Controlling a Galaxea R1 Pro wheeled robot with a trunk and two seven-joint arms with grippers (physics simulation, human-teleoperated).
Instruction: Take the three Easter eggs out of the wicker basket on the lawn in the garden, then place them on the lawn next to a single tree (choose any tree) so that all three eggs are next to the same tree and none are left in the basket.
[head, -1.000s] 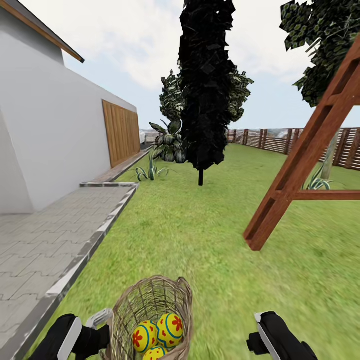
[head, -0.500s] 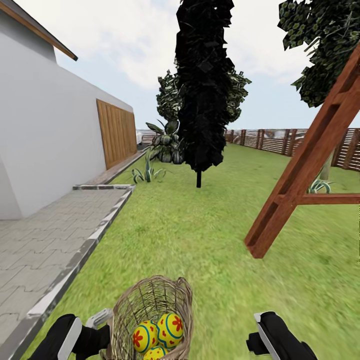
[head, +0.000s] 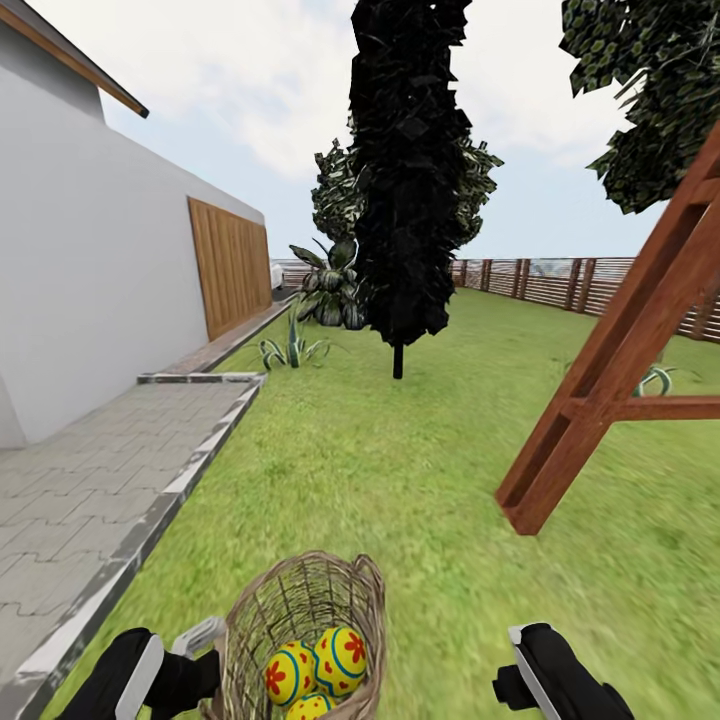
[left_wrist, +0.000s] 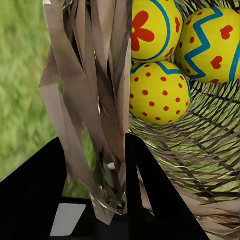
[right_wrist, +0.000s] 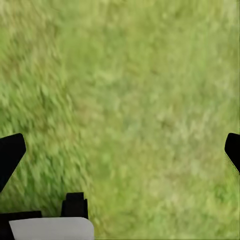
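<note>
Easter eggs (head: 318, 669) yellow, red flowers, blue zigzags.

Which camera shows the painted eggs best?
The left wrist view: the three Easter eggs are close up, so their red flowers, dots, hearts and blue zigzags are clear inside the wicker basket. The head view shows them small, low in the basket, one cut off by the picture's edge. The right wrist view shows lawn.
</note>
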